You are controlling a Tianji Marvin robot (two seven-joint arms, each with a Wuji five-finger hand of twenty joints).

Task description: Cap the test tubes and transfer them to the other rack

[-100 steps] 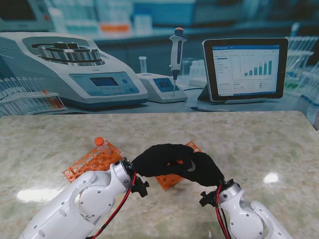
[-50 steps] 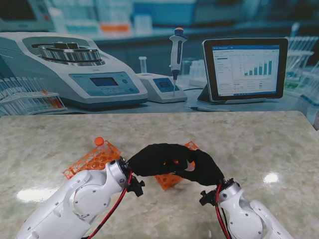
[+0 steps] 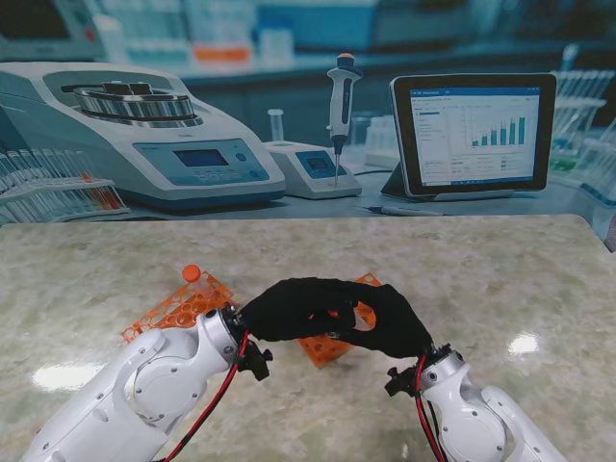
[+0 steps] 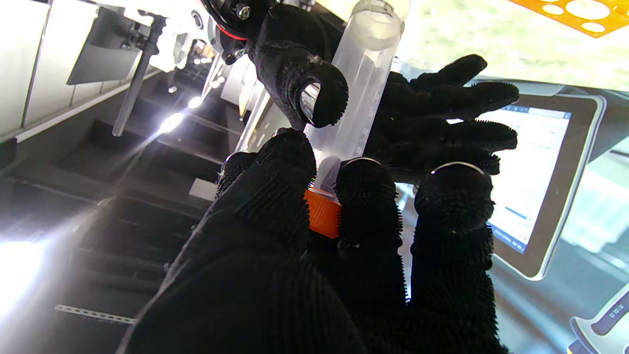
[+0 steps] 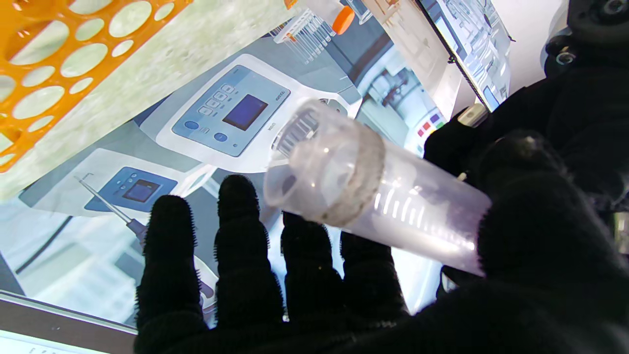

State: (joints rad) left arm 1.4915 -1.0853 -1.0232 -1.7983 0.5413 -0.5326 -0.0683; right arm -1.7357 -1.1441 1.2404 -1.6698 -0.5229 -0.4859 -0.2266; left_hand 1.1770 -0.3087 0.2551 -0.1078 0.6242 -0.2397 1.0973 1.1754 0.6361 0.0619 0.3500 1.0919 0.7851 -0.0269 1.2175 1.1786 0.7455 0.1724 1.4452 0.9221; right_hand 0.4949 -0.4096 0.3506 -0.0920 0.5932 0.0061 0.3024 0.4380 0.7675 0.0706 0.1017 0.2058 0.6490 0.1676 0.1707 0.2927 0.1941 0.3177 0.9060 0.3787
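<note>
The marble table (image 3: pixel 500 269) looks the same as a second ago; the changes are the right hand, which has opened wider, and the left arm (image 3: pixel 144 395), whose white forearm has slid a little toward the left and nearer to me, while the two gloved hands stay close together over the orange racks. The left rack (image 3: pixel 178 306) lies on the table with an orange-capped tube (image 3: pixel 192 273) at its far corner; the right rack (image 3: pixel 332 345) is mostly hidden under the hands.

The left hand (image 3: pixel 294 308) reaches in from the left, thumb and fingers pinched around an orange cap (image 4: pixel 322 212) seated at one end of a clear test tube (image 4: pixel 356 83). The right hand (image 3: pixel 390 327) meets it from the right, thumb and palm open around the tube's body with the four fingers (image 5: pixel 245 255) spread straight and apart. The tube is held in the air between the hands, its graduation marks (image 5: pixel 408 206) visible but too faint to read.
</note>
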